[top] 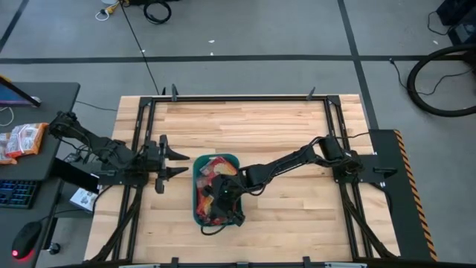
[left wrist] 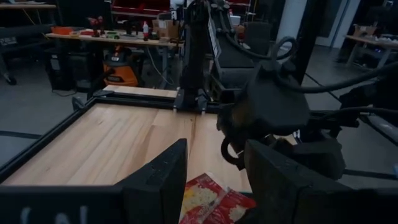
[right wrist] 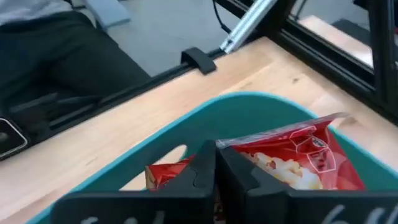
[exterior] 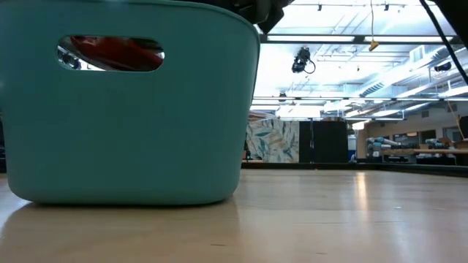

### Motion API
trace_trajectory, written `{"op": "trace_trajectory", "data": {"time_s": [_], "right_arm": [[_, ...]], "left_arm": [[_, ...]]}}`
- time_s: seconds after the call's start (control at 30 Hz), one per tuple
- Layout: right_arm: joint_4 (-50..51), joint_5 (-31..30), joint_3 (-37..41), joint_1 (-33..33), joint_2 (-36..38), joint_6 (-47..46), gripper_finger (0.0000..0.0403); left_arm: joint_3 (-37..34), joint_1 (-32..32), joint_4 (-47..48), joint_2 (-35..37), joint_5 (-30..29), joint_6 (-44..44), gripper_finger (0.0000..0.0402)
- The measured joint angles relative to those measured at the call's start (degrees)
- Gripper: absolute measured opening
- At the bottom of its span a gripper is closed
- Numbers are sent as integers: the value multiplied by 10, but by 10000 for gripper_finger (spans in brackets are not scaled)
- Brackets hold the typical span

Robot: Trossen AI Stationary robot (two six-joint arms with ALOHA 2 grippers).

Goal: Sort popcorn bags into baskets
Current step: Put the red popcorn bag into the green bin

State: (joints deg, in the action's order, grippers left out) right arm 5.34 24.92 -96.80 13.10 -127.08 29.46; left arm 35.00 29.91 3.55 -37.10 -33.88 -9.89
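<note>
Popcorn bags are lying inside the teal basket, right gripper is being held over them, fingers pinched together on one; left gripper, fingers wide, is waiting beside; bags likely light, crinkly, slippery, best pinched at an edge seam.

High view: straight down over the whole worktop. Low view: worktop height, close against the teal bin. Right wrist view faces the bin's popcorn bags closely; left looks out across the worktop.

Right gripper over the basket; popcorn bags inside beneath it; left gripper just beside.
</note>
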Motion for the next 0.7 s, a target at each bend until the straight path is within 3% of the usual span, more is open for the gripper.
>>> {"op": "trace_trajectory", "data": {"time_s": [0.4,0.7], "right_arm": [[26,-81,-19,3,4,-19,134],[198,-195,-106,11,27,-33,150]], "left_arm": [[0,0,6,0,0,0,164],[0,0,13,0,0,0,164]]}}
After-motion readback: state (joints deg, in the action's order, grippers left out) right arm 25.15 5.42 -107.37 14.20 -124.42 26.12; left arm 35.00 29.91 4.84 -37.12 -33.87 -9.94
